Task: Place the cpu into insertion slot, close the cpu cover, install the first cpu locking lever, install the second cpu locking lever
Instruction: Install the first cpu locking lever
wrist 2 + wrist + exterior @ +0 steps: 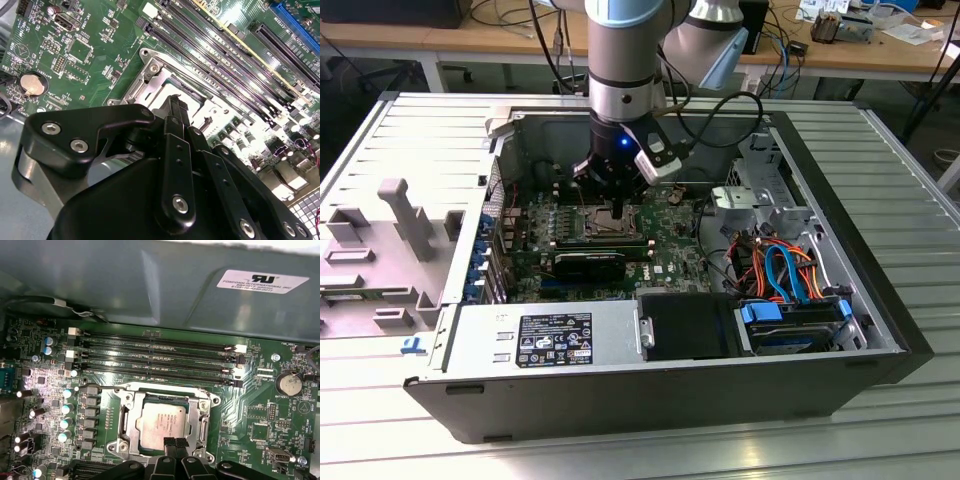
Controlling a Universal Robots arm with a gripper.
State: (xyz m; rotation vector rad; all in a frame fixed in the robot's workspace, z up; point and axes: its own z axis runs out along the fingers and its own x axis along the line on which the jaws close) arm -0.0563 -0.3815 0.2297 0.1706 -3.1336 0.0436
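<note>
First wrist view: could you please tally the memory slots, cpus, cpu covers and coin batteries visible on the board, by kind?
memory slots: 4
cpu: 1
cpu cover: 1
coin battery: 1
Total: 7

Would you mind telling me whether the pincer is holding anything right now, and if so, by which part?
Nothing is held. The pincer is shut, its tips together over the near edge of the cpu, which lies in the insertion slot.
</note>
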